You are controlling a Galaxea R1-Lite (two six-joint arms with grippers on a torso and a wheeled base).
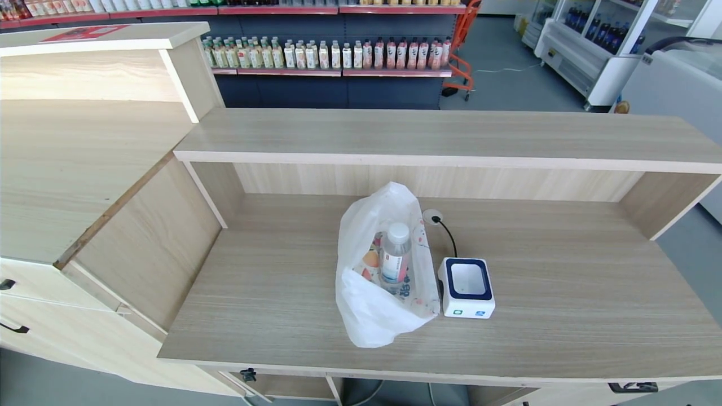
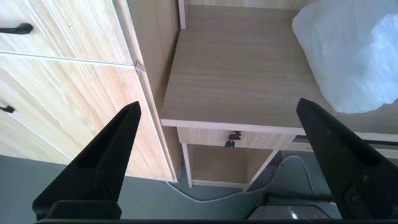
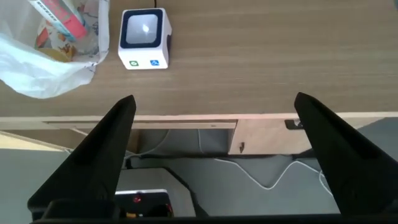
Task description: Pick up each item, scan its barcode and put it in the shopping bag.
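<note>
left gripper (image 2: 219, 104) and right gripper (image 3: 214, 98) hang open off the near edge of the counter (image 1: 564, 282), likely idle because the bottle (image 1: 396, 254) stands in the bag (image 1: 366, 307).

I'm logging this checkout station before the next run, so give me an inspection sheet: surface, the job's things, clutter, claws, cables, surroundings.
Surface: wooden counter, set below a raised ledge.
Job's things: shopping bag stands open, with a bottle upright inside among other packets; scanner close beside it on the robot's right.
Clutter: nothing seen.
Claws: left claw and right claw are both open and empty, in front of the counter's front edge.
Cables: black cable runs from the scanner to a port in the counter; white wires lie under it.
Surroundings: shop shelves of bottles, fridge.
</note>
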